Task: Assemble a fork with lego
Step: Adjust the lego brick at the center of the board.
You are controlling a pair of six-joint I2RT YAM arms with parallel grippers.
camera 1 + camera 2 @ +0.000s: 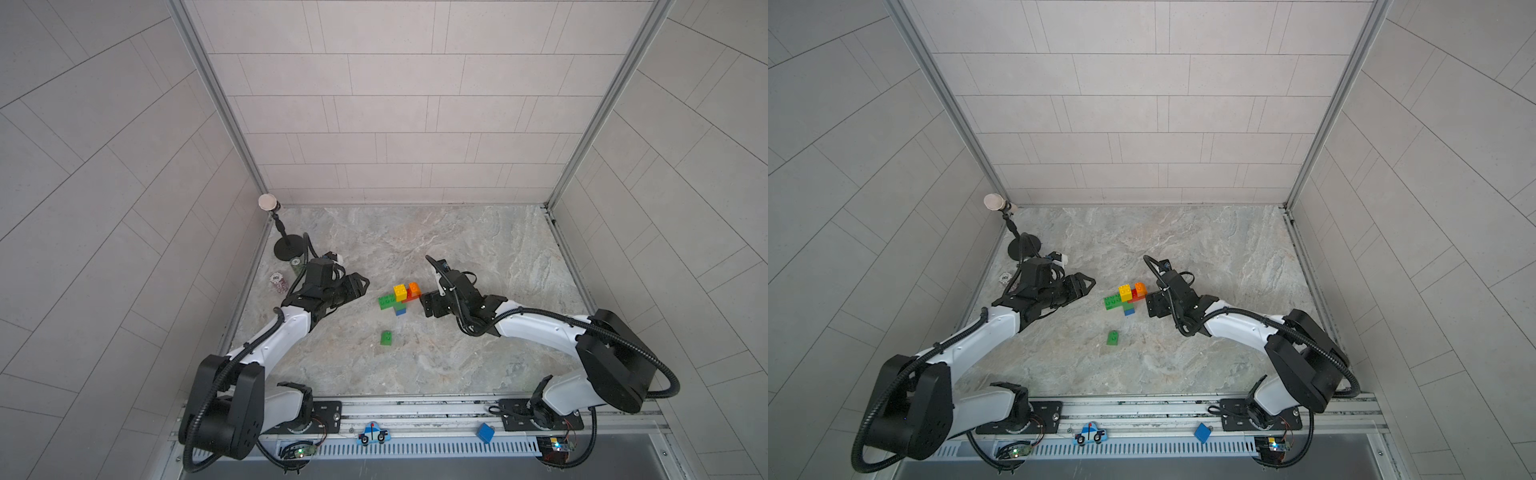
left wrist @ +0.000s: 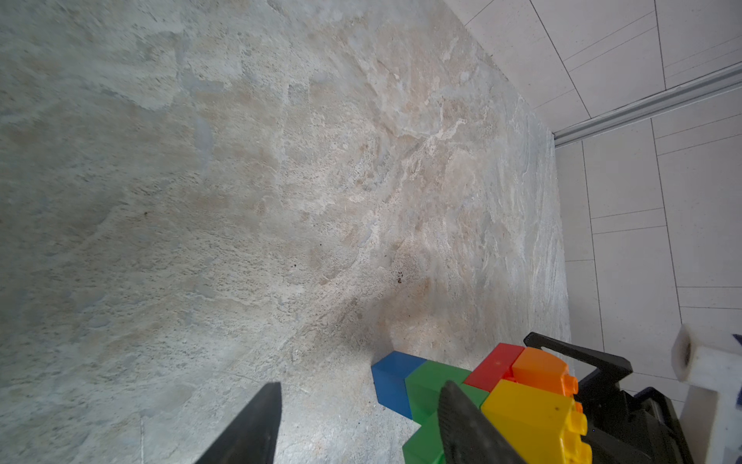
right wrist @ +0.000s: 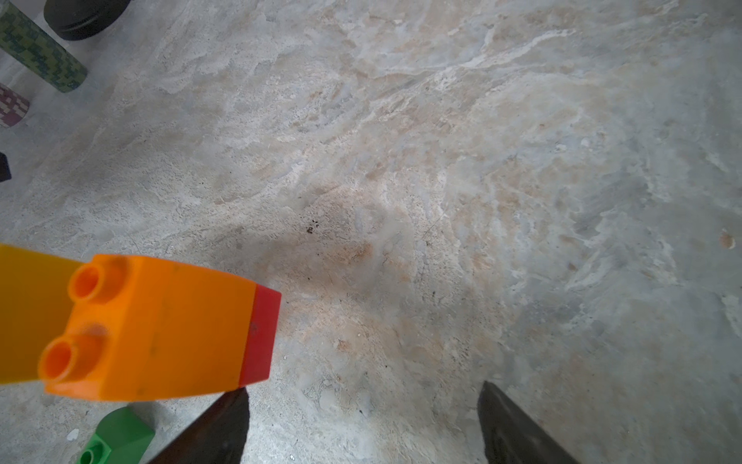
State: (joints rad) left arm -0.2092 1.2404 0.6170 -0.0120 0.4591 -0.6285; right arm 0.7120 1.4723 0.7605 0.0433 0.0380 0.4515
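Bricks number seven on the table (image 1: 478,257): six already joined into the fork (image 1: 398,299), and one loose green brick (image 1: 386,338) lying at 6 o'clock from it, well apart. In both top views the fork stands upright near the table's middle. Its blue and green stem points down, and its long green and red crossbar runs from 9 to 3. The yellow prong sits at the middle and the orange prong at the 3 o'clock end. The 9 o'clock end of the crossbar is bare, so the loose green brick is probably meant to go there as the third prong.

Two grippers flank the work. The left gripper (image 1: 365,286) hovers at 9 o'clock from the fork, near but apart. Its fingers (image 2: 249,426) are spread, with bare table and part of the fork in view between them. The right gripper (image 1: 424,306) sits at 3 o'clock, just beside the red end, with its fingers (image 3: 518,426) spread wide and empty. From there it could likely steady the crossbar while the other arm fetches the last brick. Whether the right gripper touches the red end, I cannot tell from these angles.
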